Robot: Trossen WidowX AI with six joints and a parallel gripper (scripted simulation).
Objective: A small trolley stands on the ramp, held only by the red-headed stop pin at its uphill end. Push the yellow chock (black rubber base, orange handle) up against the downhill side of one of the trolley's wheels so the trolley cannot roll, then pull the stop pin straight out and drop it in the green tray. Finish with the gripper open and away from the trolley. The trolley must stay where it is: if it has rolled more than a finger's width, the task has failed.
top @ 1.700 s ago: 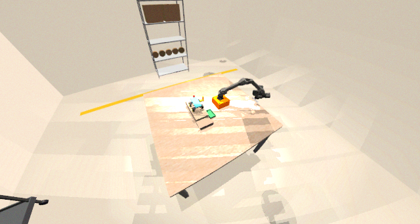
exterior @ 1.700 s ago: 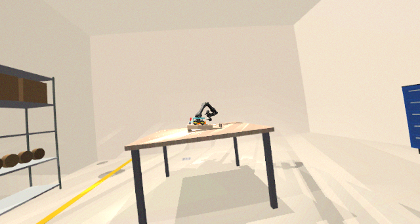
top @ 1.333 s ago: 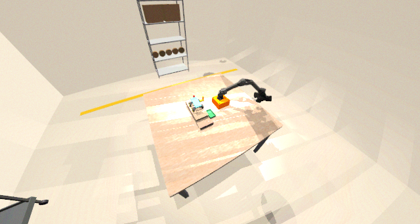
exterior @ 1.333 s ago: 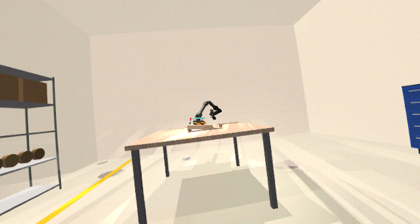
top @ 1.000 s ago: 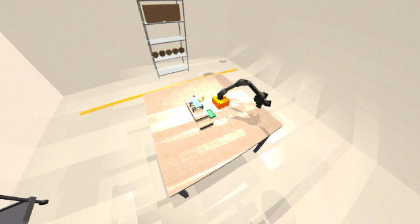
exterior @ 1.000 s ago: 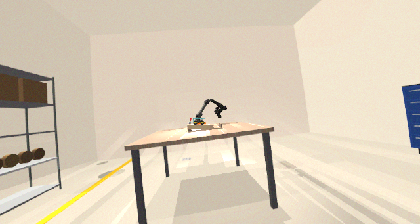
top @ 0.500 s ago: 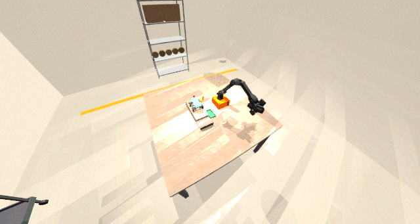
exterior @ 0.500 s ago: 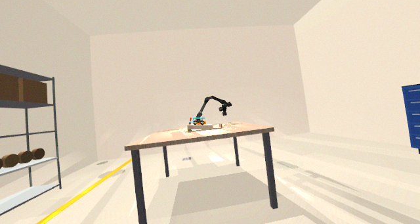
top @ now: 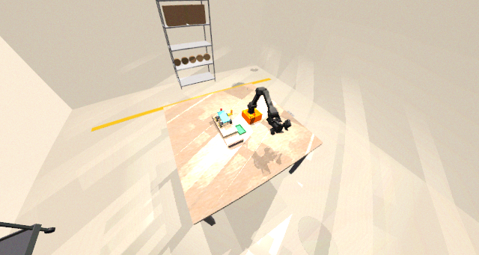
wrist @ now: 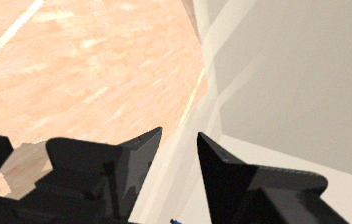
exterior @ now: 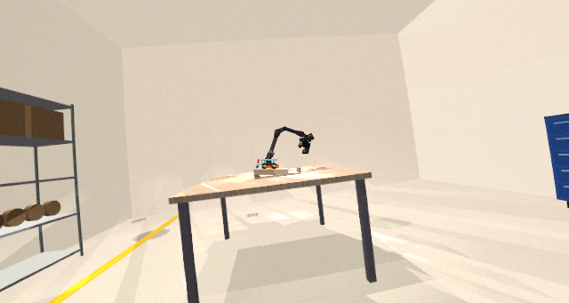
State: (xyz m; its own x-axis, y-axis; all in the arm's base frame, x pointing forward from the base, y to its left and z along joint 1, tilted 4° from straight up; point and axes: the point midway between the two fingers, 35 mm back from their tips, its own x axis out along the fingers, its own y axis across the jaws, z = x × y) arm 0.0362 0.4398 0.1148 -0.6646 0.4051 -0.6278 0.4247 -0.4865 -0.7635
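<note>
The blue trolley (top: 224, 117) (exterior: 269, 161) stands on the pale ramp (top: 230, 132) (exterior: 276, 172). The stop pin's red head (top: 221, 109) (exterior: 258, 161) shows upright at the trolley's uphill end. The yellow chock's orange handle (top: 231, 111) stands up beside the trolley, on the arm's side; whether the chock touches a wheel is too small to tell. The green tray (top: 240, 129) lies beside the ramp. My gripper (top: 273, 131) (exterior: 305, 151) (wrist: 179, 133) is partly open and empty, high above the table and well away from the trolley. None of the task's objects shows in the wrist view.
The arm stands on an orange base (top: 251, 116) close to the ramp and tray. A small pale block (top: 235, 141) with a dark front sits at the ramp's low end. The wooden table (top: 202, 195) (exterior: 231, 189) (wrist: 92, 65) ends beneath the gripper's side in the wrist view.
</note>
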